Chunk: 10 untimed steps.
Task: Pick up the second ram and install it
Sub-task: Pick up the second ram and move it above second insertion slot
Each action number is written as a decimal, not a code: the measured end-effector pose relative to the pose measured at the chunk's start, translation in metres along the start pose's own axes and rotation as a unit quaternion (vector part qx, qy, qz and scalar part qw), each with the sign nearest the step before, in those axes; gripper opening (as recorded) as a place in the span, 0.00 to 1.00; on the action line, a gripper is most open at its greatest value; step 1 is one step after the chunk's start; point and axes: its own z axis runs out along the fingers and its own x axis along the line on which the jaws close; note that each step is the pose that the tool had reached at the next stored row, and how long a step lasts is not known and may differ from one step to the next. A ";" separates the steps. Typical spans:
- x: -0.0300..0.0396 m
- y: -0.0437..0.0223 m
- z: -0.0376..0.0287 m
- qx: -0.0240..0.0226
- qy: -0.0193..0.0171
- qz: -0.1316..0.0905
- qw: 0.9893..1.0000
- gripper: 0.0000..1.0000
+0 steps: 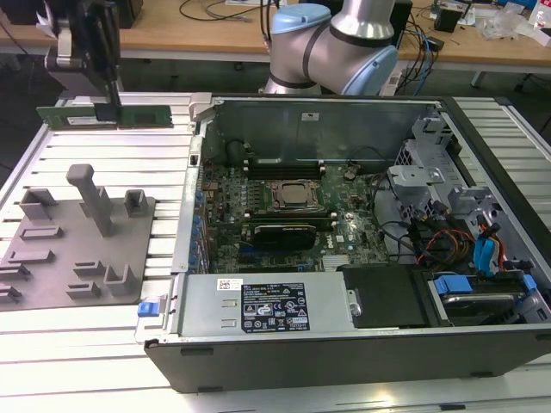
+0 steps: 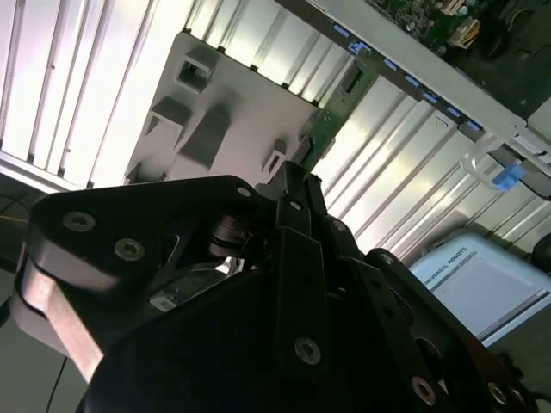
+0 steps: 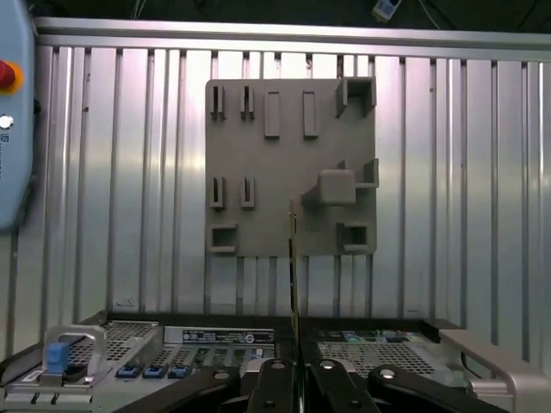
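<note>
Gripper is pinched on the second ram, so I have it held raised outside the open computer case, beside its far corner, long axis level and pointing toward the case.

Open computer case, grey fixture plate, slatted table

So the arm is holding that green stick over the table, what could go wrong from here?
1. The gripper pinches the second ram only by its thin faces, so it might slip or tilt.
2. The stick hangs outside the computer case, whose raised wall stands between it and the board; it could clip that rim.
3. The memory slots look narrow and sit close to the processor socket; slight misalignment could jam it.
</note>
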 end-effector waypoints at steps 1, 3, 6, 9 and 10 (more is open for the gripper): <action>-0.0030 -0.0035 0.0006 -0.001 0.000 0.000 1.000 0.13; -0.0079 -0.0124 0.0013 -0.002 0.000 0.000 1.000 0.13; -0.0127 -0.0323 0.0018 -0.005 0.000 0.000 1.000 0.13; -0.0150 -0.0517 0.0022 -0.008 0.000 0.000 1.000 0.13; -0.0155 -0.0575 0.0024 -0.009 0.000 0.000 1.000 0.13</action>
